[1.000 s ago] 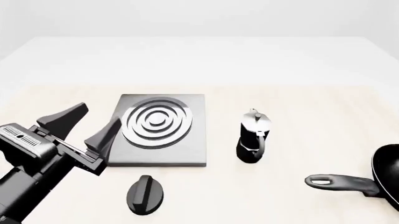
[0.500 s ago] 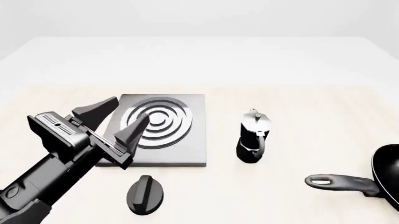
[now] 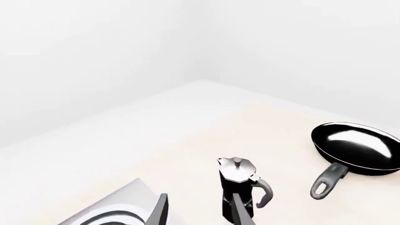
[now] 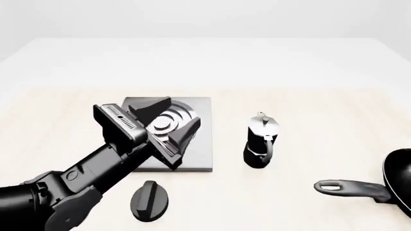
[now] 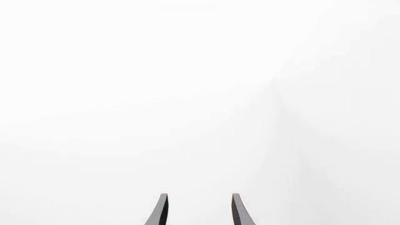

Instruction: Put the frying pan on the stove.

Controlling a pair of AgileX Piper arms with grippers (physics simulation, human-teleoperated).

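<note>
The frying pan (image 4: 399,174) lies at the table's right edge, partly cut off, with its long handle (image 4: 352,188) pointing left. It shows whole in the left wrist view (image 3: 357,147), glossy inside. The stove (image 4: 203,155) is a grey slab with silver rings, left of centre; one corner shows in the left wrist view (image 3: 119,212). My left gripper (image 4: 184,110) is open and empty, hovering over the stove's rings and facing right toward the pan, far from it. My right gripper (image 5: 198,207) is open and empty, seen only in its wrist view against blank white.
A black-and-silver moka pot (image 4: 261,142) stands between the stove and the pan, and shows just past my left fingers in the left wrist view (image 3: 240,187). A small black oval knob (image 4: 149,200) lies in front of the stove, beside my left arm.
My left arm has swung right and forward, from left of the stove to above its rings, still open. The pan, pot and knob have not moved.
</note>
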